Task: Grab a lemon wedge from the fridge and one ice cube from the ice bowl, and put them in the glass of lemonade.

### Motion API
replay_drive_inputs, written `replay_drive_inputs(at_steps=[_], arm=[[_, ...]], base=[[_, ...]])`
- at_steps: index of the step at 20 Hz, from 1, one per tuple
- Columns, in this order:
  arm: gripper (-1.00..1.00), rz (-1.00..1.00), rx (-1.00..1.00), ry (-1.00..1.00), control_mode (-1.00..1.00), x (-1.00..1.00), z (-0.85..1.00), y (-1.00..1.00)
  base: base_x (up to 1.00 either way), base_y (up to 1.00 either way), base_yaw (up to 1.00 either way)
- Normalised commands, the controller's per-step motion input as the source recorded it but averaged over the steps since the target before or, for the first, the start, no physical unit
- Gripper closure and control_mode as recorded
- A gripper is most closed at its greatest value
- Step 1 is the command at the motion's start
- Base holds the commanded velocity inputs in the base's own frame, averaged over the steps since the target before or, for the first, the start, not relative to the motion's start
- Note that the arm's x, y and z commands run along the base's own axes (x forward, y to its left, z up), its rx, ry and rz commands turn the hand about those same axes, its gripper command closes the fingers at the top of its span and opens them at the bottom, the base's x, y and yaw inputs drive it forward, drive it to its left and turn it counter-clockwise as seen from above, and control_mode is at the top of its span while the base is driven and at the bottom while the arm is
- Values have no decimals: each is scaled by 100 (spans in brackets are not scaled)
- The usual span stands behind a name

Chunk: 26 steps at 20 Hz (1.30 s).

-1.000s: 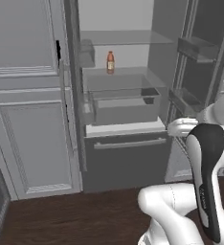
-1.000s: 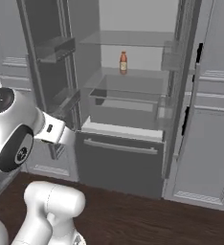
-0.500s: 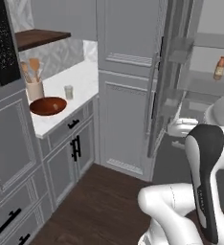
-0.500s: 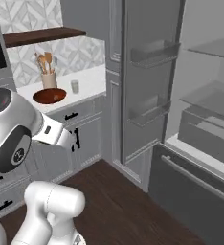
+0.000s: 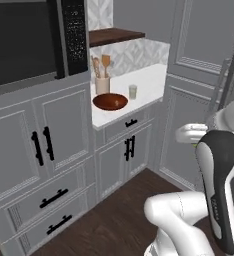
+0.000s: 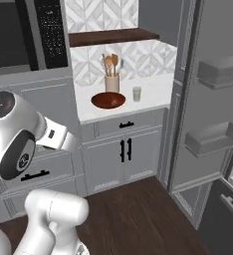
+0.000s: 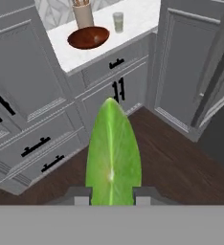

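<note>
Grey panelled kitchen, dark wood floor, and a white countertop to the right of a built-in black microwave and under a brown wooden shelf. Starting at the robot's two-finger gripper: the jaws are clenched on the small green lemon wedge, which stands up between the fingertips, long axis pointing away from the hand with its narrow tip furthest out. In the hand view the wedge looks glossy bright green with a pale seam running down its middle.

From there the target is ahead and off to the upper side of the hand view, well apart from the jaws: the small clear glass of pale lemonade sits on the counter just beside the wide reddish-brown wooden ice bowl. A beige crock of wooden spatulas stands behind the bowl. The open dark grey fridge door is off to the right.

My guess is the arm has to carry the wedge across and over the glass's mouth.
</note>
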Motion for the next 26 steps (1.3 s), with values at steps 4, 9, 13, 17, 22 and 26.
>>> replay_drive_inputs(at_steps=[4, 9, 13, 17, 22, 26], arm=[[100, 0, 0, 0, 100, 0, 0, 0], [100, 0, 0, 0, 100, 0, 0, 0], [100, 0, 0, 0, 100, 0, 0, 0], [100, 0, 0, 0, 100, 0, 0, 0], [100, 0, 0, 0, 100, 0, 0, 0], [100, 0, 0, 0, 100, 0, 0, 0]], base=[[100, 0, -3], [100, -4, -19], [100, -11, -30], [82, 0, -25], [71, 0, -11], [78, -1, -2]])
